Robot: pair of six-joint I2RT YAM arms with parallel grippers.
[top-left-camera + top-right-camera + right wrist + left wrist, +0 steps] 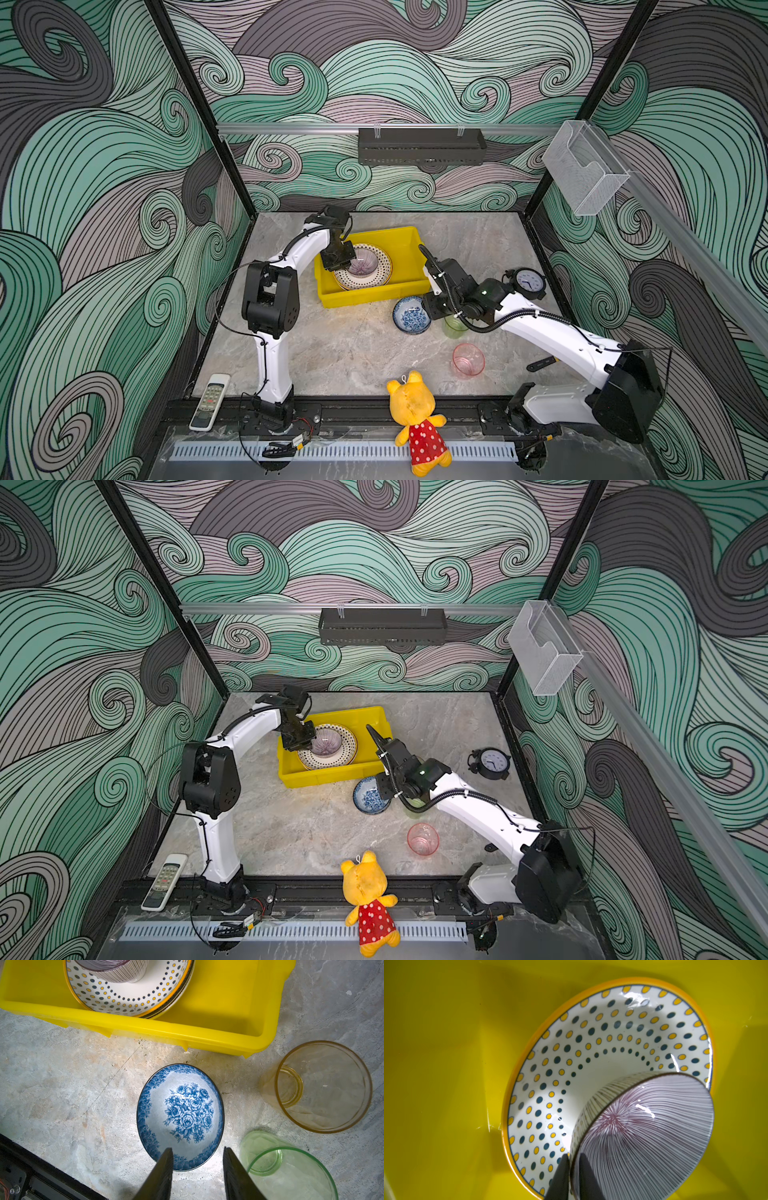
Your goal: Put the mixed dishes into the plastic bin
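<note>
Nearest, a translucent pink cup (468, 360) stood mouth-up on the marbled table (353, 353). Beyond, the right pincer (197, 1148) hung released over the rim of the blue bowl (180, 1115), with the green cup (286, 1169) and amber cup (324, 1086) upright close by. Farthest, the yellow plastic bin (207, 1034), long axis crosswise, held stacked plates (185, 989). The dotted plate (591, 1064) lay topmost, carrying the striped purple bowl (643, 1136). The left pincer (574, 1154) straddled that bowl's rim, grip unclear.
</note>
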